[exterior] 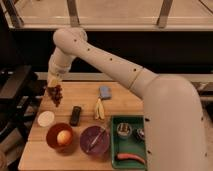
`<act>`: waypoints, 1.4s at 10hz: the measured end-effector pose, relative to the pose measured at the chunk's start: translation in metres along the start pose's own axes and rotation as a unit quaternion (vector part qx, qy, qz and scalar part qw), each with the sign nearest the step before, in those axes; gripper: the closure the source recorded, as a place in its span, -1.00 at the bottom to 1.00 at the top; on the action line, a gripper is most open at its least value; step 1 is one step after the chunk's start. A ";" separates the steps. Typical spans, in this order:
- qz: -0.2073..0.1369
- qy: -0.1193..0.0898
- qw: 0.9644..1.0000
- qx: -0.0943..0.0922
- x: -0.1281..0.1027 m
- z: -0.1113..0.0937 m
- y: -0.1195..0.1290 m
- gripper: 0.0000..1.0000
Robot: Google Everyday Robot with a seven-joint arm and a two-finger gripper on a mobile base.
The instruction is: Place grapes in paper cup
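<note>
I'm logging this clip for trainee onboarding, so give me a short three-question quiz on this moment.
1. True or false: the grapes already lie in the paper cup.
2. What lies in the orange bowl? A) a round orange thing B) a spoon C) nothing
3. Fill in: the gripper, over the wooden table's far-left corner, holds the ____.
Key: 1 false; 2 A; 3 grapes.
</note>
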 end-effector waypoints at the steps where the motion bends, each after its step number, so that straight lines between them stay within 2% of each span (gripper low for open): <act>1: -0.001 -0.001 1.000 -0.001 -0.001 0.000 0.000 1.00; 5: -0.001 -0.001 1.000 -0.002 -0.001 0.001 0.001 1.00; 7: 0.003 0.004 1.000 -0.001 0.000 -0.001 0.012 1.00; 10: -0.012 0.000 1.000 -0.001 -0.021 0.004 0.018 1.00; 14: -0.024 -0.016 1.000 0.002 -0.044 0.009 0.025 1.00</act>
